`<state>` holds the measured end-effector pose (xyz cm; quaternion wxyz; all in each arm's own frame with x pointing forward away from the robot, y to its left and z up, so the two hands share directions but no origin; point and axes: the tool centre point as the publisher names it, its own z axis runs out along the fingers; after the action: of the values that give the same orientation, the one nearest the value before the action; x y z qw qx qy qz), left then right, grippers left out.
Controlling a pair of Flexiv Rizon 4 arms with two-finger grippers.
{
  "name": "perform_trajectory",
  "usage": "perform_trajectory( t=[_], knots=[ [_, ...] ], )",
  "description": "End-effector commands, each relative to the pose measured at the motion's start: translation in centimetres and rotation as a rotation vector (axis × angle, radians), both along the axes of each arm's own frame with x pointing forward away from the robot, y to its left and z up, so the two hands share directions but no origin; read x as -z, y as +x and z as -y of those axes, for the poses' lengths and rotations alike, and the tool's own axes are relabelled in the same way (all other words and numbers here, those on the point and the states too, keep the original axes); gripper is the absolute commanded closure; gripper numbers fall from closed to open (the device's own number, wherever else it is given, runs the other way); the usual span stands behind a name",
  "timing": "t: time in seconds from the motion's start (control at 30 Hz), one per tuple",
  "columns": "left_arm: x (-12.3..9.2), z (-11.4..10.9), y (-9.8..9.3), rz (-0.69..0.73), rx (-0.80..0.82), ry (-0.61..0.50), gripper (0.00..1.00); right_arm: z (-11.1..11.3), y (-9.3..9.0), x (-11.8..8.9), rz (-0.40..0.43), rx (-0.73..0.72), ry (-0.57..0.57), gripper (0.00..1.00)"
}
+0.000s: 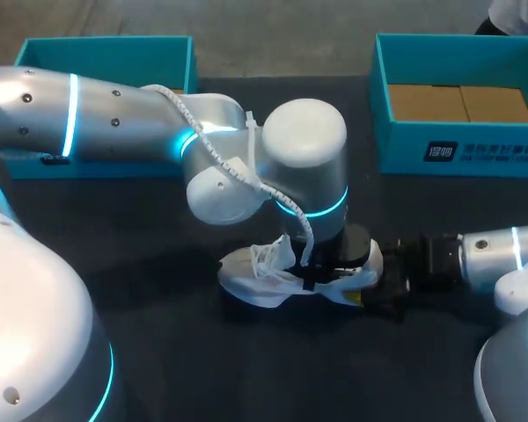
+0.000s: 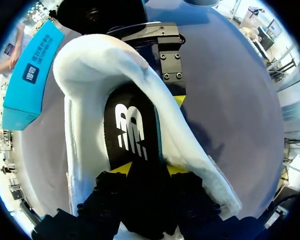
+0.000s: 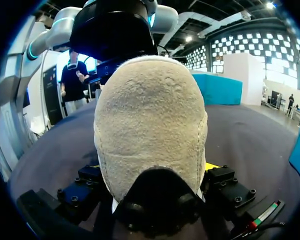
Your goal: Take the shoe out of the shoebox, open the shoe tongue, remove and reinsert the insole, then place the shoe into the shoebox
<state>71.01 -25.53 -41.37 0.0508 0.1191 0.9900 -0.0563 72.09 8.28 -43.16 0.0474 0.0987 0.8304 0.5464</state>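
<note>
Right gripper [image 3: 152,167]: the fingers [image 3: 210,166] bear on both sides of the heel of the shoe [image 1: 273,280] and clamp it, probably to anchor the shoe against upward pull. Left gripper [image 2: 149,169]: it points down into the shoe opening, at the black insole [image 2: 132,130] lying inside. Whether it grips anything cannot be told. The shoe rests upright on the table [image 1: 158,352], between both arms.

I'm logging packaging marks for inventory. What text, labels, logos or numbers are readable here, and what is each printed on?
Right shoebox, front wall: dark print with a row of characters, too blurred to read.
Insole inside the shoe: white stylised emblem, no legible wording.
No readable numbers or signs elsewhere.
</note>
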Motion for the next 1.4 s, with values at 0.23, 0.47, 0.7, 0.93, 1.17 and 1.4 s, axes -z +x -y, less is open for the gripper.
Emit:
perform_trajectory(
  t=[0.23,0.47,0.7,0.93,1.17,1.4],
  knots=[
    [1.6,1.3,2.7,0.057,-0.017,0.004,0.68,-0.3,-0.1,-0.1,-0.002,-0.002,-0.001,1.00],
    [0.6,1.0,3.3,0.057,-0.014,0.003,0.65,-0.3,-0.1,-0.1,-0.002,-0.002,-0.001,1.00],
    [1.4,1.3,2.8,0.057,-0.007,0.023,0.63,-0.3,-0.1,-0.1,-0.002,-0.002,-0.001,1.00],
    [2.7,1.7,2.8,0.128,-0.020,0.017,0.65,-0.3,-0.1,-0.1,-0.002,-0.002,-0.001,1.00],
    [2.8,1.9,4.6,0.162,-0.061,0.026,0.98,-0.3,-0.1,-0.1,-0.002,-0.002,-0.001,1.00],
    [1.0,1.1,5.6,0.114,-0.096,0.009,1.00,-0.3,-0.1,-0.1,-0.002,-0.002,-0.001,1.00]
  ],
)
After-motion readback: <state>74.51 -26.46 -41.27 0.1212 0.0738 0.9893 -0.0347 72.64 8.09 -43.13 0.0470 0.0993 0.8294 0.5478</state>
